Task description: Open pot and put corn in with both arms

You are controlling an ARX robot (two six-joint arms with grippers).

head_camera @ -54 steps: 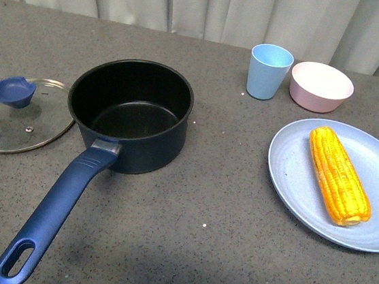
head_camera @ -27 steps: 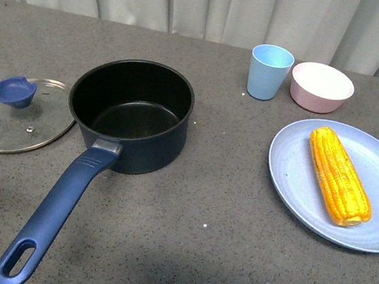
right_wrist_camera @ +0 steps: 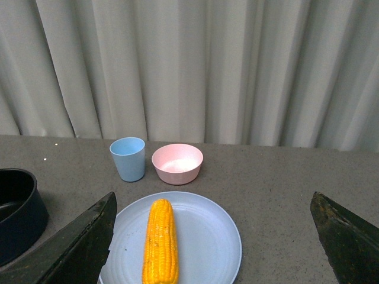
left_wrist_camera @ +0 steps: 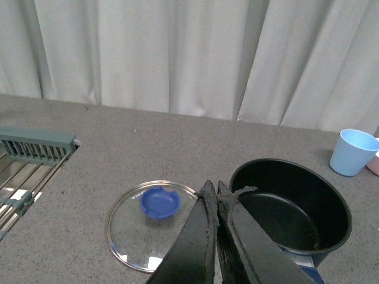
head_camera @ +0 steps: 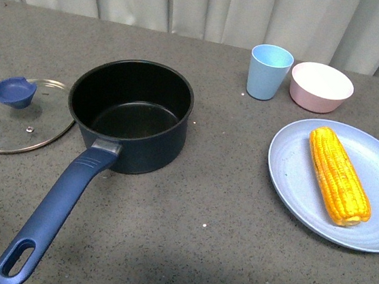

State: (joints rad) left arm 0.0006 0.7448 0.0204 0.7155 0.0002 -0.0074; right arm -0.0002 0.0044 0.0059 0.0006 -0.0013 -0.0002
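Observation:
The dark navy pot (head_camera: pixel 131 113) stands open and empty on the grey table, its long blue handle (head_camera: pixel 55 212) pointing toward the front left. Its glass lid (head_camera: pixel 19 113) with a blue knob lies flat on the table left of it. The yellow corn (head_camera: pixel 338 175) lies on a light blue plate (head_camera: pixel 289 170) at the right. Neither arm shows in the front view. In the left wrist view my left gripper (left_wrist_camera: pixel 216 188) is shut and empty, above the table short of the lid (left_wrist_camera: pixel 148 222) and the pot (left_wrist_camera: pixel 290 204). In the right wrist view my right gripper (right_wrist_camera: pixel 213 207) is open wide short of the plate and the corn (right_wrist_camera: pixel 161 242).
A light blue cup (head_camera: pixel 269 71) and a pink bowl (head_camera: pixel 321 86) stand behind the plate. A pale curtain hangs along the table's far edge. A grey-green wire rack (left_wrist_camera: pixel 29 160) shows beyond the lid in the left wrist view.

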